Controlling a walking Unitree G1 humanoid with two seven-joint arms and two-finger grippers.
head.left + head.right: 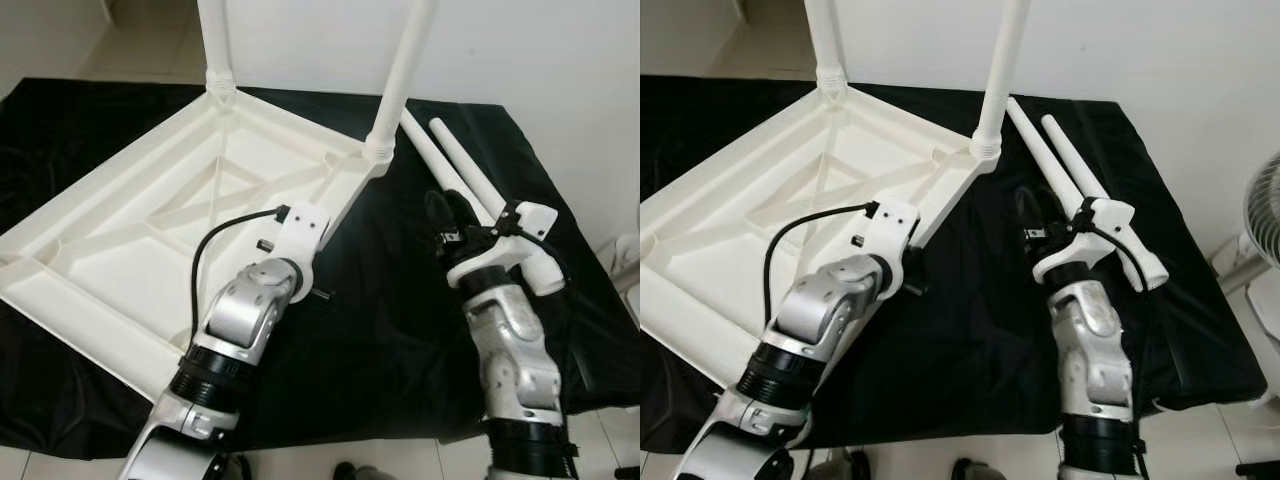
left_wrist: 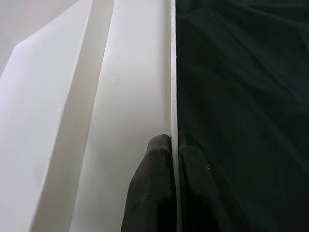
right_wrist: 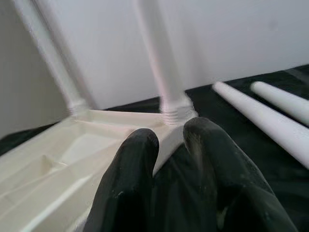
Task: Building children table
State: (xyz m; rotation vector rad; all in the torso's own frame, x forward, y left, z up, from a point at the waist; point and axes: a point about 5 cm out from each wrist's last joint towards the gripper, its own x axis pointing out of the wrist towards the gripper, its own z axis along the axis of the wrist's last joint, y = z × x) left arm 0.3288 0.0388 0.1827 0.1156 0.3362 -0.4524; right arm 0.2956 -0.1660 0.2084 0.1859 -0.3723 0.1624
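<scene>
The white plastic table top (image 1: 130, 230) lies upside down on a black cloth (image 1: 400, 320). Two white legs stand screwed into its far corners, one on the left (image 1: 216, 40) and one on the right (image 1: 405, 70). A pair of loose legs (image 1: 455, 165) lies on the cloth to the right of the top. My left gripper (image 2: 175, 145) is shut on the thin rim of the table top (image 2: 135, 96) along its right side, one finger on each face. Beside the loose legs, my right gripper (image 1: 445, 215) is partly open and holds nothing; it points toward the near fitted leg (image 3: 161, 58).
The cloth covers a low surface that ends at pale floor tiles in front and to the right. A white wall stands behind. A fan (image 1: 1265, 215) is at the far right. Bare cloth lies between my two arms.
</scene>
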